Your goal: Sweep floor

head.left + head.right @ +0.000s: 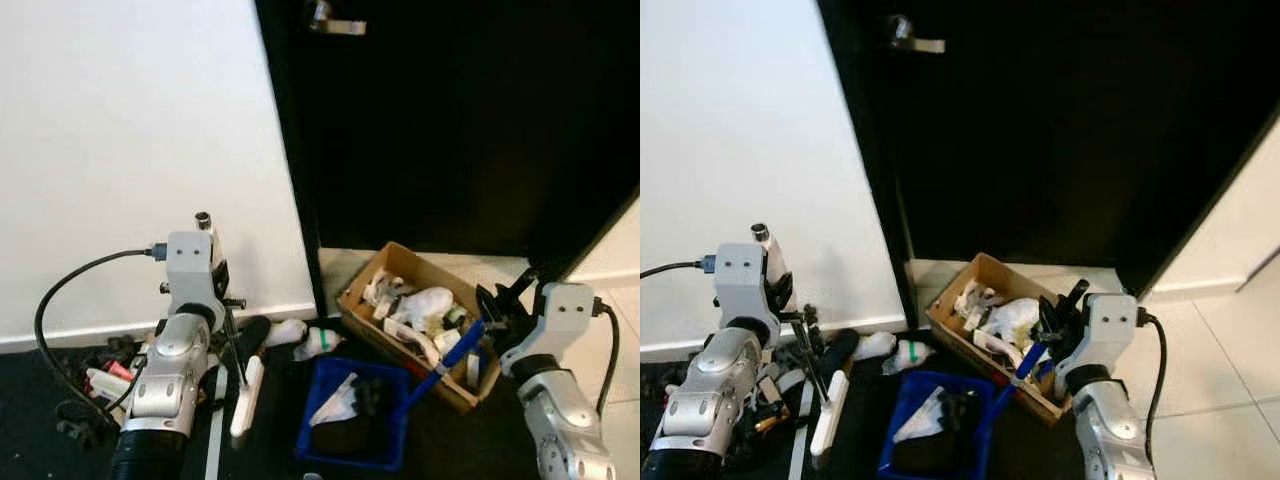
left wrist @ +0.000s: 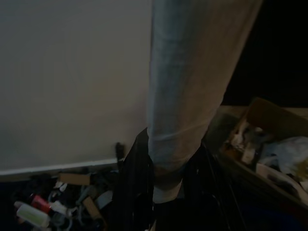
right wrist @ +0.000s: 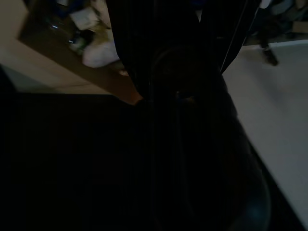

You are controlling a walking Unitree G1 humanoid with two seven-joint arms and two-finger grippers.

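broom handle (image 2: 187, 91): pale pole, upright, clamped between left gripper (image 2: 161, 159) jaws, at the left by the white wall (image 1: 130, 150). blue dustpan (image 1: 355, 412): near centre floor; its handle in closed right gripper (image 1: 492, 322). cardboard box (image 1: 385, 262) of litter just beyond.

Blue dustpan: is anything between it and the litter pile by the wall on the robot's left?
Yes: the white broom head, on the pole in the left gripper, rests between the litter pile and the blue dustpan held by the right gripper. Nothing else visible blocks it.
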